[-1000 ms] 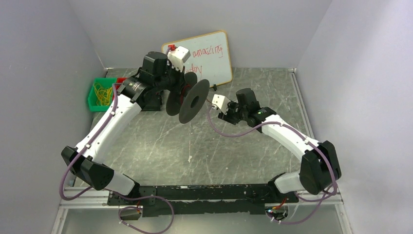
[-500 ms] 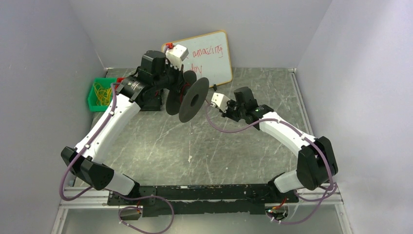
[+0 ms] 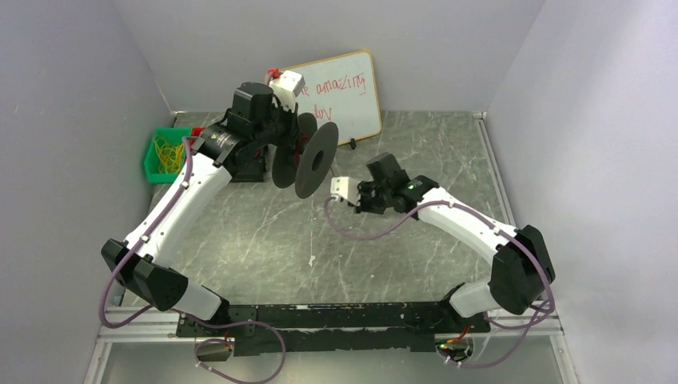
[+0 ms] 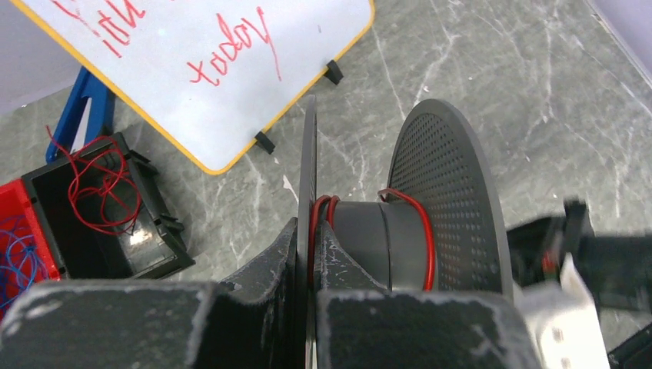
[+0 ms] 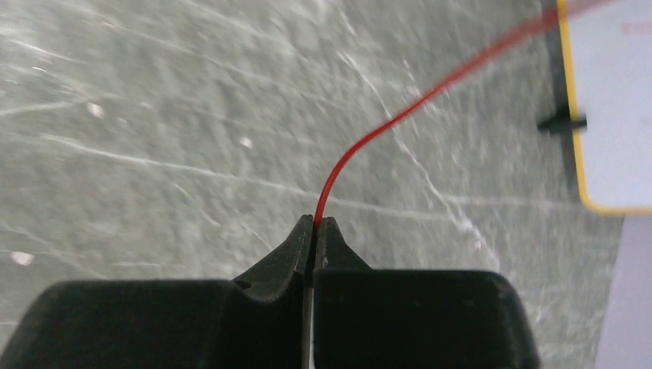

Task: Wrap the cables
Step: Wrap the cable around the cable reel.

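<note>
A green bin (image 3: 152, 170) of yellow wire loops (image 3: 168, 154) sat at the far left corner of the grey worktop (image 3: 240, 240). The left wrist view showed a red bin (image 4: 34, 238) with blue wire (image 4: 15, 265) just beside a black box (image 4: 100, 254). Loose curls of red wire (image 4: 96, 188) lay inside that box.

To the right of these, the left gripper (image 4: 307, 242) was clenched on the black spool (image 3: 316, 160). Its two fingers pinched the spool's thin solid flange (image 4: 307, 154) from either side, with the flanges standing upright. The red cable (image 4: 425, 246) ran in a few turns around the grey hub (image 4: 377, 238). One group of turns lay against the gripped flange, right at the fingertips. Another single turn lay near the perforated flange (image 4: 446, 200). Behind the spool, a whiteboard (image 3: 344, 92) with red handwriting leaned at the far edge of the worktop.

Further right, the right arm (image 3: 456, 216) reached in toward the spool from the near right, its wrist close to the perforated flange. The right gripper (image 5: 316, 231) was clamped tight on the red cable, which was nipped between its very tips. From there the cable rose and curved away up to the right, blurring as it went. In the top view the strand was too thin to trace, so its path to the spool could not be told.
</note>
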Controlling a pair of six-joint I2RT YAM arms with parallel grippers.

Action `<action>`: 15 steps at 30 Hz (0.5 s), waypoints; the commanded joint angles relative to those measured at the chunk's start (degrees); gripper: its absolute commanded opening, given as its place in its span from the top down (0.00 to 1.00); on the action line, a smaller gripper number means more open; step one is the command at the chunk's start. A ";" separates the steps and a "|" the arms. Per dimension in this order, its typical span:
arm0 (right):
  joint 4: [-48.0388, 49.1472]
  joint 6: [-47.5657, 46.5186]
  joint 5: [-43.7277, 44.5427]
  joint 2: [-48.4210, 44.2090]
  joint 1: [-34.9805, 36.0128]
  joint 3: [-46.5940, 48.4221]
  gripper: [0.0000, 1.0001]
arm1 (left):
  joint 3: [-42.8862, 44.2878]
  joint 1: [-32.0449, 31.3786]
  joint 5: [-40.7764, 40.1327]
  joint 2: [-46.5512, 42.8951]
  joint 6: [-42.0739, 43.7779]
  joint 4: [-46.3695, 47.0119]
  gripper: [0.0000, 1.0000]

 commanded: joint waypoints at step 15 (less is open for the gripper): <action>-5.52 7.53 -1.39 4.00 17.00 25.33 1.00 | -6.08 1.31 -13.20 4.37 -8.54 9.33 0.97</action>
